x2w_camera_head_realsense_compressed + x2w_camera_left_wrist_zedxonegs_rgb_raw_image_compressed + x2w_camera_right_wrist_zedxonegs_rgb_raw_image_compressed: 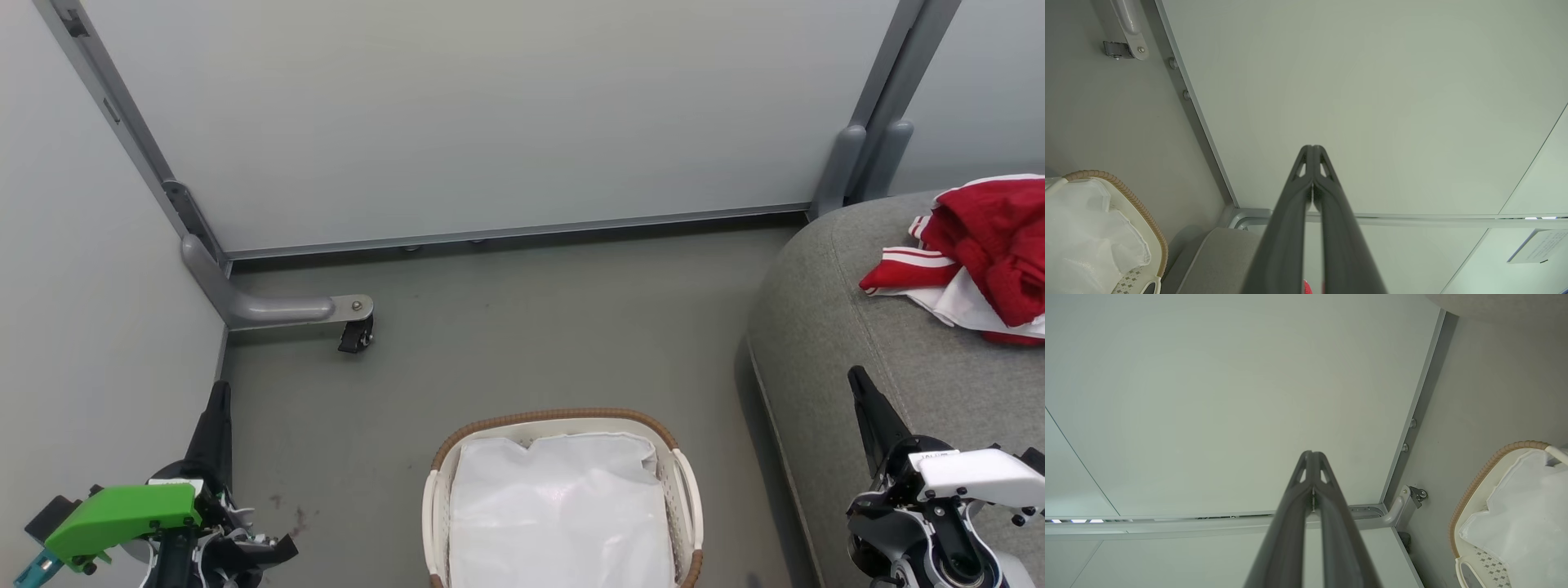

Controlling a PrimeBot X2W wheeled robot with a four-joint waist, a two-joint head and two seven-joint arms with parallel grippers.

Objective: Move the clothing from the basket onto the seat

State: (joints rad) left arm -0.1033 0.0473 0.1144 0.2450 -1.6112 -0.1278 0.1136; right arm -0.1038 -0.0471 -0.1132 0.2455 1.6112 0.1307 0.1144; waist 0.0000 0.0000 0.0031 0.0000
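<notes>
While on seat point(816, 327), clothing point(988, 237) beyond right hand point(857, 377)

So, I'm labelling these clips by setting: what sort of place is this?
Likely a partitioned test booth, not a home: plain grey panels on metal posts, a caster foot, with a basket and a seat.

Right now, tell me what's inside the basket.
The basket holds a rumpled white liner; the clothing lies on the seat instead. Whatever sits under the liner is covered.
</notes>
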